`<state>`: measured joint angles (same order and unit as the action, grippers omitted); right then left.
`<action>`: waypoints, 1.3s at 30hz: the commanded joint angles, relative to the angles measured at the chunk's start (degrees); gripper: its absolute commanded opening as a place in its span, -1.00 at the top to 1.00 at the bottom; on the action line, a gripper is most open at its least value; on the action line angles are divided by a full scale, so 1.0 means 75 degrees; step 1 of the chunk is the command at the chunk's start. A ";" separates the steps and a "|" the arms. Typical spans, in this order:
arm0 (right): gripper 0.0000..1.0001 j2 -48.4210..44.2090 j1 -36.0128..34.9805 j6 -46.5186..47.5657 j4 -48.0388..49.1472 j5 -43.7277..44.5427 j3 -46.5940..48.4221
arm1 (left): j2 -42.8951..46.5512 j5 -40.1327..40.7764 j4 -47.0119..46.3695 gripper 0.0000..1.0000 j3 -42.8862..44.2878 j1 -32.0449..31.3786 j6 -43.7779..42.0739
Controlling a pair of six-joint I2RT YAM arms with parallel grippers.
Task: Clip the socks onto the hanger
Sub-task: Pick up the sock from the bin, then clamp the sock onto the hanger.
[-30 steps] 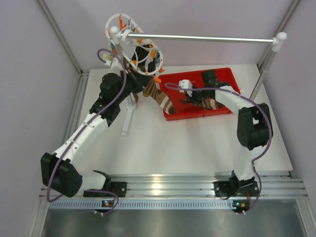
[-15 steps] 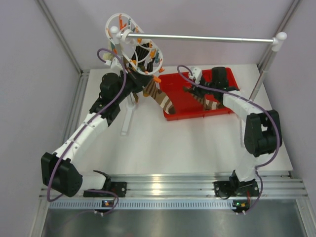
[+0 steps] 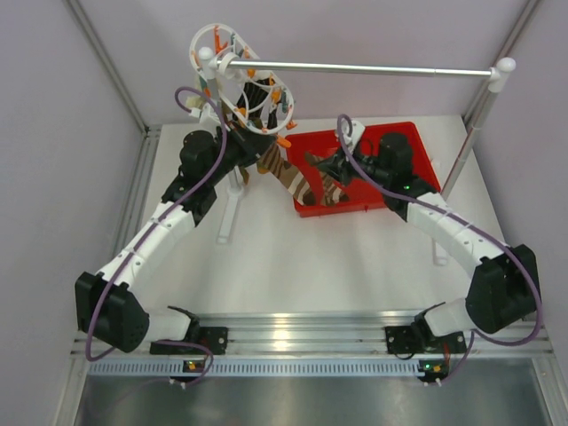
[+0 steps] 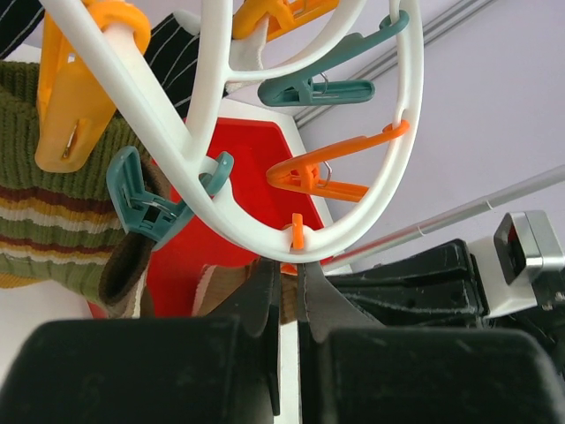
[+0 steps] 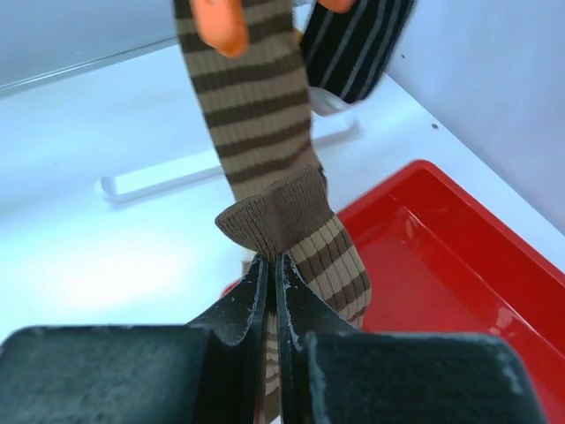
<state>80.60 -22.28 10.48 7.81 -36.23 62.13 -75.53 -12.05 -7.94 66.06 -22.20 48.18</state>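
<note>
The right gripper (image 5: 272,258) is pressed fully shut on the plain brown cuff of a striped sock (image 5: 281,212). The body of the sock droops from the pinch toward the red tray (image 5: 441,291). Seen from above, gripper and sock hang over the tray's left end, just right of and lower than the hanger (image 4: 411,71), which dangles from the left end of the silver rail (image 3: 373,68). The left gripper (image 4: 290,269) is closed to a sliver at the lowest point of the hanger's white ring. It seems to nip a small orange tab there, though I cannot tell exactly what it grips.

The coming move turns on one relation: the free clips lie up and to the left of the held cuff. An orange clip (image 4: 327,172) and a teal clip (image 4: 313,88) on the ring stand empty. The right arm is the nearer one to deliver, since the left looks occupied steadying the ring. The cuff leads and the sock's length trails downward, which suits feeding it into a clip.

Another striped sock (image 5: 252,106) already hangs just behind the held one, and a green sock (image 4: 44,185) hangs further round.

A second ago the right gripper was low in the middle of the tray. It has since risen and swung left, its elbow thrown out to the right over the worktop (image 3: 337,257). The left arm and hanger have not shifted.
</note>
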 commanded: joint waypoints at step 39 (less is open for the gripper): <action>1.00 0.0000 -0.1728 0.0255 0.1771 0.1795 0.0423 | -0.0172 -0.0151 -0.0218 1.00 -0.0055 0.0053 0.0314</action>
<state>80.71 -33.85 11.99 17.58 -21.12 62.39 -76.29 -12.64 -9.04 66.04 -22.15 49.60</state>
